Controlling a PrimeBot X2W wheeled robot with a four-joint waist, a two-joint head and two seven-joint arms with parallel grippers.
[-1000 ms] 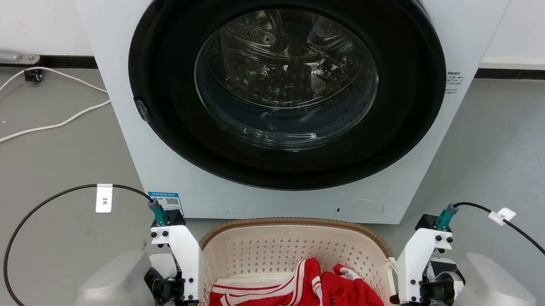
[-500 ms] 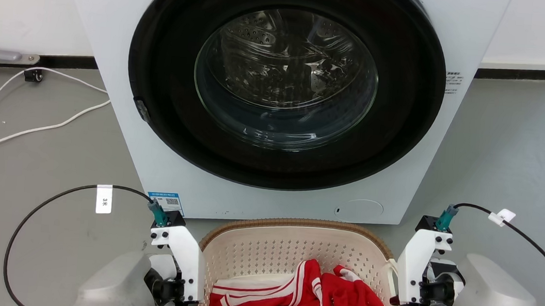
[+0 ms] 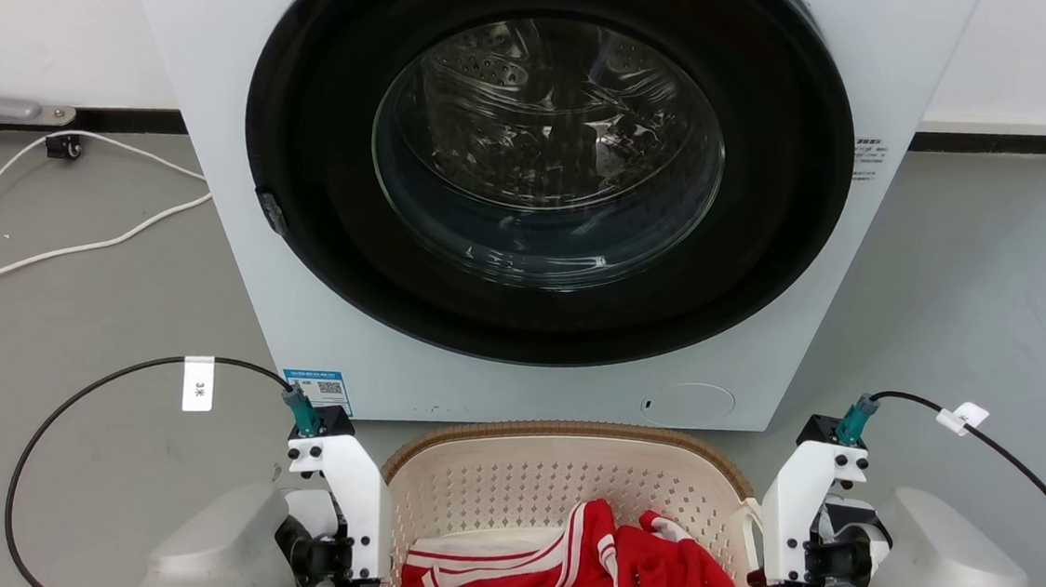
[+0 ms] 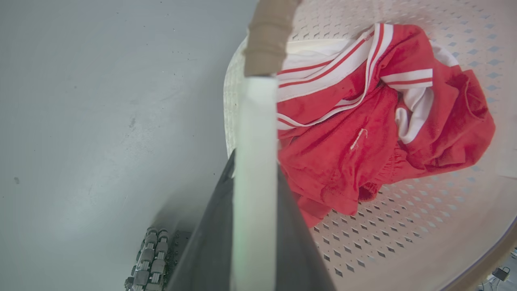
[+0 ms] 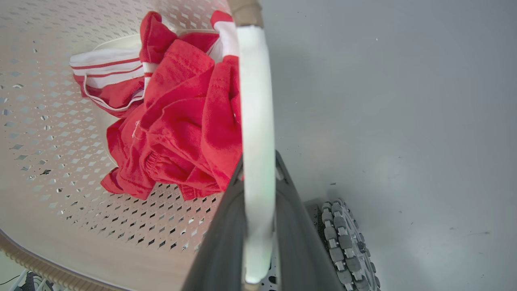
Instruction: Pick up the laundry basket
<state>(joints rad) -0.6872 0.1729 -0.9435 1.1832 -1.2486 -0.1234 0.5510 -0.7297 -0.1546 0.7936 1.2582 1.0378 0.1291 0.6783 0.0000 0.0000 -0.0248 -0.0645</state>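
**Pinching on both sides**

We see our left gripper (image 4: 255, 178) clamp its dark fingers (image 4: 210, 242) tight on the smooth white left handle (image 4: 255, 117). Our right gripper (image 5: 258, 173) pinches the right handle (image 5: 256, 93) likewise. Between them lies the cream perforated laundry basket (image 3: 507, 493) with its brown woven-look rim, holding a crumpled red-and-white garment (image 3: 649, 583). Just beyond it stands the glossy white washer (image 3: 204, 72).

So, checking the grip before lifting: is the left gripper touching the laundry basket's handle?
Touching. Left wrist view: left gripper jaws shut flush on the white loop handle.
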